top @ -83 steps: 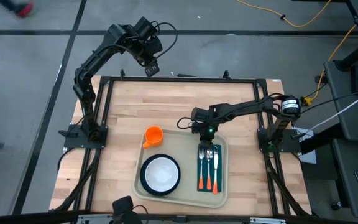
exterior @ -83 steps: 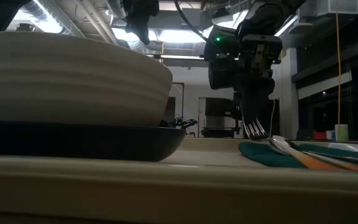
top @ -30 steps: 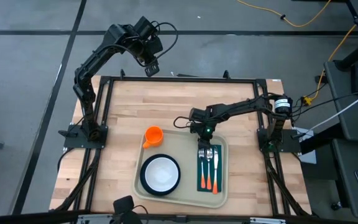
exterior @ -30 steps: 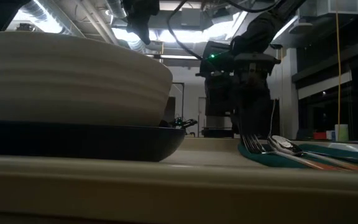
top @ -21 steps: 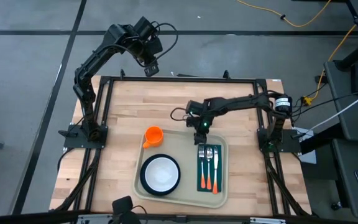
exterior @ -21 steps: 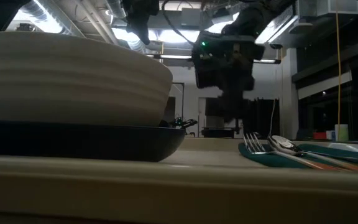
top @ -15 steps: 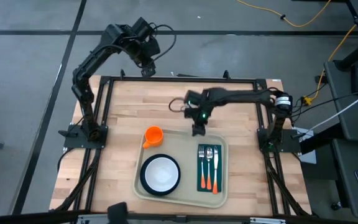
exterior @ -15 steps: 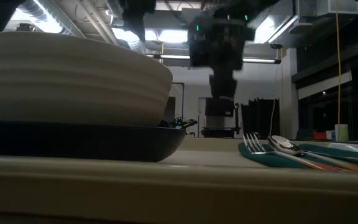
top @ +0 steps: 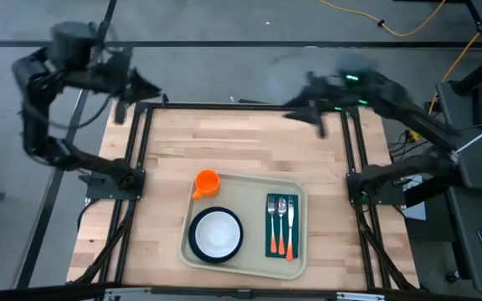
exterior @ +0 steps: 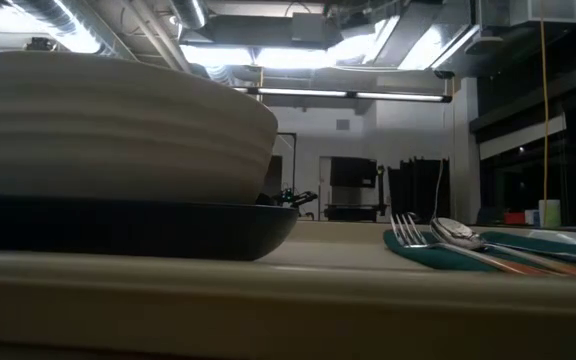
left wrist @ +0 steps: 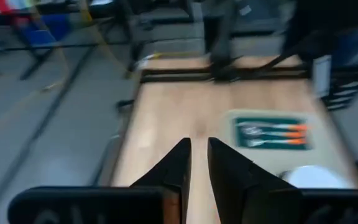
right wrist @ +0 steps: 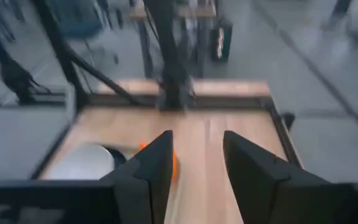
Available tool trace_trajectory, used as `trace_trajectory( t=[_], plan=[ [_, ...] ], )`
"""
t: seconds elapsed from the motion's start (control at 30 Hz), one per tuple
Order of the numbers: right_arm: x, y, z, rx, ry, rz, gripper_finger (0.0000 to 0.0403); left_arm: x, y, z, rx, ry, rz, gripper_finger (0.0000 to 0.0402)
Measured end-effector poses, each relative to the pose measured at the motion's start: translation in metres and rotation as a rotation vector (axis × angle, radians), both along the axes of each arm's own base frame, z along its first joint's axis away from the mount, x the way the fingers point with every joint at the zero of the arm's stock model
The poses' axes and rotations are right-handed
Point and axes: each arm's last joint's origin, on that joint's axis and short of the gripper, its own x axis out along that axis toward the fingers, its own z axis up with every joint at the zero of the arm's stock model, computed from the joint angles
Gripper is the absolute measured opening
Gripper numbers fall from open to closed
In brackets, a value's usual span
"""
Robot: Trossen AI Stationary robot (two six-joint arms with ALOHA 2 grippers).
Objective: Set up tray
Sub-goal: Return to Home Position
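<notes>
**Tray state.** The tray (top: 253, 205) lies on the near half of the worktop (top: 224, 138). It carries:
- a plate (top: 193, 242) with a white bowl (top: 217, 232) on it;
- an orange cup (top: 206, 183) at the far left corner;
- a green napkin (top: 269, 242) on the right, with fork (top: 271, 224), spoon (top: 280, 226) and knife (top: 290, 227) laid side by side.

**Change.** A second ago the right fingers (right wrist: 157, 168) stood just above the fork's far end. They have since lifted and swung back to the worktop's far right corner. They are partly open with nothing between them. The left arm (top: 74, 38) has swung from behind the far edge out past the far left corner. The left fingers (left wrist: 178, 171) are drawn nearly together, a slit apart, holding nothing. The low view, which showed the right arm over the napkin, now shows neither arm. The fork lies flat where it was released.

**Meaning.** The setting appears complete. Only the retreat of both arms remains.

**Clearance.**
- Broad bare worktop lies between the tray's far rim and the far frame rail (top: 241, 106).
- The near rim lies near the worktop's near edge.
- Both arms are well apart from the tray.
- The likely obstacles are the frame rails and corner posts under each arm, not the tableware.
</notes>
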Motion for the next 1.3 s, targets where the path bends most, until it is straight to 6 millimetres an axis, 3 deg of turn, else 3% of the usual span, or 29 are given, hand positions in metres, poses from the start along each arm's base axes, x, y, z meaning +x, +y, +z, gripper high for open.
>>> trace_trajectory(
  t=[0.07,0.13,0.27,0.43,0.6,0.67,0.77,1.0,1.1,1.23,1.3],
  plan=[
    [-0.032,0.016,-0.001,0.005,-0.081,0.003,0.0147,-0.011,-0.015,-0.002,-0.059,-0.043,-0.07,0.0047],
    [-0.061,0.032,-0.017,0.047,-0.149,-0.03,0.0147,-0.019,-0.027,-0.008,-0.095,-0.074,-0.168,0.0047],
    [-0.099,0.06,-0.08,0.233,-0.326,-0.12,0.0147,-0.034,-0.042,-0.024,-0.098,-0.071,-0.218,0.0047],
    [-0.113,0.083,-0.17,0.519,-0.627,-0.075,0.0147,-0.049,-0.052,-0.053,-0.191,0.017,-0.019,0.0047],
    [-0.113,0.098,-0.22,0.543,-0.695,-0.104,0.0147,-0.059,-0.061,-0.089,-0.321,0.067,0.037,0.0047],
    [-0.113,0.103,-0.229,0.495,-0.677,-0.102,0.0147,-0.06,-0.061,-0.104,-0.282,0.019,0.023,0.0047],
    [-0.113,0.108,-0.237,0.374,-0.658,-0.101,0.0147,-0.05,-0.059,-0.137,-0.354,-0.124,-0.167,0.0047],
    [-0.113,0.108,-0.242,0.182,-0.66,-0.128,0.0147,-0.022,-0.039,-0.246,-0.591,-0.317,-0.433,0.0047],
    [-0.114,0.108,-0.242,0.159,-0.662,-0.129,0.0147,-0.013,-0.032,-0.277,-0.629,-0.44,-0.439,0.0049],
    [-0.113,0.108,-0.242,0.154,-0.655,-0.129,0.0147,-0.008,-0.035,-0.311,-0.564,-0.772,-0.404,0.0049],
    [-0.113,0.108,-0.243,0.14,-0.652,-0.13,0.0147,-0.004,-0.036,-0.333,-0.631,-0.804,-0.334,0.005]
  ],
)
